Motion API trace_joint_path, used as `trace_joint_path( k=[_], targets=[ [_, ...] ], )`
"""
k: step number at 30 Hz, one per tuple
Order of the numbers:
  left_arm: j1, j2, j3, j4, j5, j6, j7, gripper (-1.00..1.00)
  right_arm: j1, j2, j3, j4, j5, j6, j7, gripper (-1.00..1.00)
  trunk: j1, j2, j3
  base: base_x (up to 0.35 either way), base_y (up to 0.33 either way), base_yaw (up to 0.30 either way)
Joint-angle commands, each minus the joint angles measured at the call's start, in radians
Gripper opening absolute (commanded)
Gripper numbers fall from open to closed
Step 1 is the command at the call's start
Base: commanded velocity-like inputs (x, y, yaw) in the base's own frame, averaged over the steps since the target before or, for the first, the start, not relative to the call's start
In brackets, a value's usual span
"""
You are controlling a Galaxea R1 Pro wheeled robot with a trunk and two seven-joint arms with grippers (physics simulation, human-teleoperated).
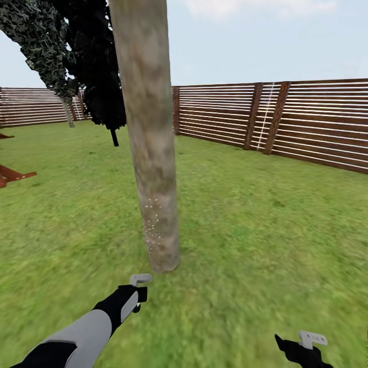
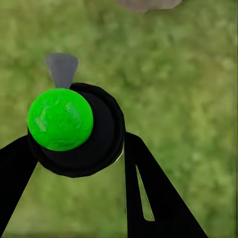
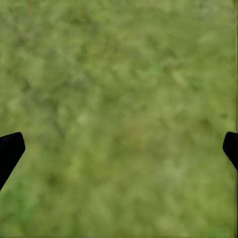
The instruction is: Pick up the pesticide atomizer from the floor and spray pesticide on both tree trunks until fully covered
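Note:
A thick mottled grey-brown tree trunk point(image 1: 151, 153) rises straight ahead of me, and whitish specks of pesticide point(image 1: 153, 221) dot its lower part. My left gripper point(image 1: 138, 295) is low in front of the trunk's base, a short way off. In the left wrist view the left gripper point(image 2: 74, 148) is shut on the pesticide atomizer point(image 2: 94, 144), a black round body with a bright green top and a grey nozzle point(image 2: 62, 69) aimed toward the trunk's foot point(image 2: 148, 4). Over bare grass, my right gripper point(image 3: 119, 148) stands open. A second tree trunk point(image 1: 68, 112) stands far left.
A brown slat fence point(image 1: 306, 122) runs along the back and right. A black-leaved tree with a thin dark trunk point(image 1: 114, 137) stands behind the near trunk. A red-brown wooden frame point(image 1: 13, 176) lies at the left edge. Green lawn point(image 1: 266, 230) spreads all around.

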Motion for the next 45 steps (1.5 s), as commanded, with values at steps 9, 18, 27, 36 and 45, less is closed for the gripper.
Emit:
trace_joint_path(
  k=[9,18,27,36,45],
  targets=[
    [0.0,0.0,-0.001,0.0,0.0,0.0,0.0,-1.0,0.0,0.001,0.0,0.0,0.0,0.0,0.0,1.0,0.0,0.0,0.0,0.0,-0.276,0.023],
    [0.0,0.002,0.001,0.0,-0.003,-0.001,0.0,-1.0,0.0,0.0,0.0,0.0,0.0,0.0,0.0,1.0,0.0,0.0,0.0,0.025,-0.276,0.259],
    [0.0,0.003,0.001,0.0,-0.003,-0.001,0.0,-1.0,0.0,-0.001,0.0,0.0,0.0,0.0,0.0,1.0,0.0,0.0,0.0,0.084,-0.276,0.249],
    [0.0,0.002,-0.001,0.0,-0.002,-0.001,0.0,-1.0,0.0,-0.002,0.0,-0.002,0.0,0.0,-0.001,1.0,0.0,0.0,0.0,0.061,-0.276,0.011],
    [0.0,0.002,-0.003,0.0,-0.002,-0.001,0.0,-1.0,0.0,-0.001,0.0,-0.002,0.0,0.0,-0.001,1.0,0.0,0.0,0.0,0.001,-0.276,0.153]
  ],
)
